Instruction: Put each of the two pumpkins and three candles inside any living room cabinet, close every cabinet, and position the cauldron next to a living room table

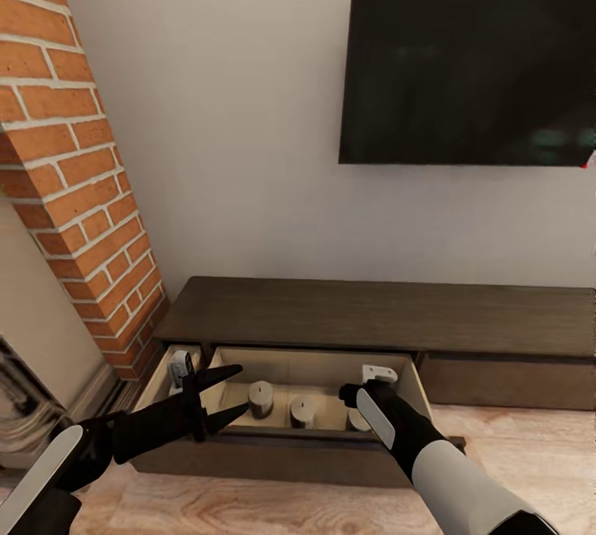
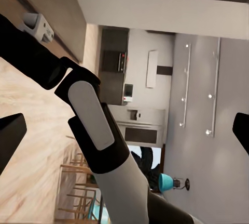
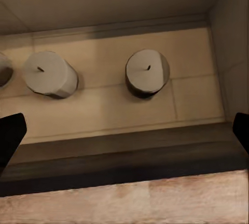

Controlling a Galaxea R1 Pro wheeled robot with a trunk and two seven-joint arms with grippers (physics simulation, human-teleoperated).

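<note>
Three short grey candles with cream tops sit in a row on the pale wood floor of an open drawer: one at the left (image 1: pixel 261 398), one in the middle (image 1: pixel 303 412), and one at the right (image 1: pixel 358 420), partly hidden behind the right arm. The drawer (image 1: pixel 319 369) is pulled out from a long, low, dark-brown wooden cabinet (image 1: pixel 372 315) standing against a white wall under a black wall-mounted television (image 1: pixel 468 71). A red brick column (image 1: pixel 70 171) rises at the left.

The right tool (image 3: pixel 124 130) hovers just above the drawer's front edge, its fingers spread wide and holding nothing. The left tool (image 1: pixel 222 394) is held near the drawer's left end, also spread and empty.

The candle step looks finished. No pumpkins or cauldron appear here. The next move probably calls for lifting both arms clear of the drawer, then fetching the pumpkins before pushing the drawer shut.
</note>
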